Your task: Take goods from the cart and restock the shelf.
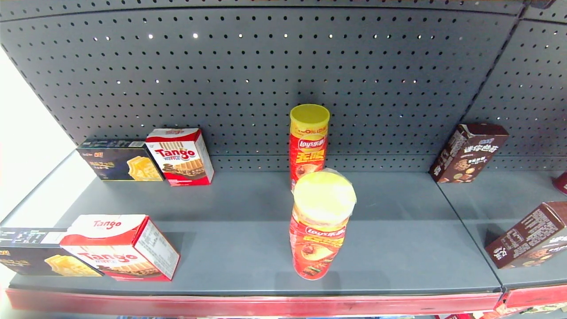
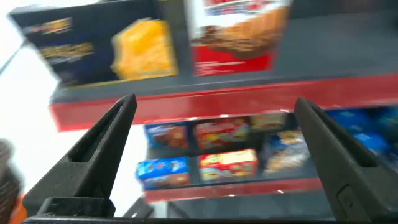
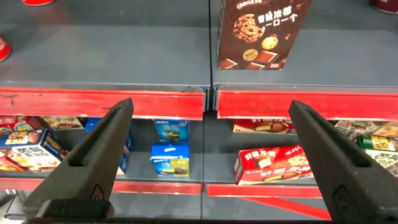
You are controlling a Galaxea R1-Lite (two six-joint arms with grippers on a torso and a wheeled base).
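Both pincers, the left gripper (image 2: pixel 214 102) and the right gripper (image 3: pixel 210 104), hung spread and empty, the shelf (image 3: pixel 124 62) beyond their tips, where chip cans (image 1: pixel 321 221) stood upright, likely fronted for shoppers.

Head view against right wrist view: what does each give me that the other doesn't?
Head view adds two chip cans, one behind the other, and wafer boxes on the left. Right wrist view adds the open right end effector and lower shelves of stocked boxes. Shared: the grey shelf's red front strip and a brown cookie box.
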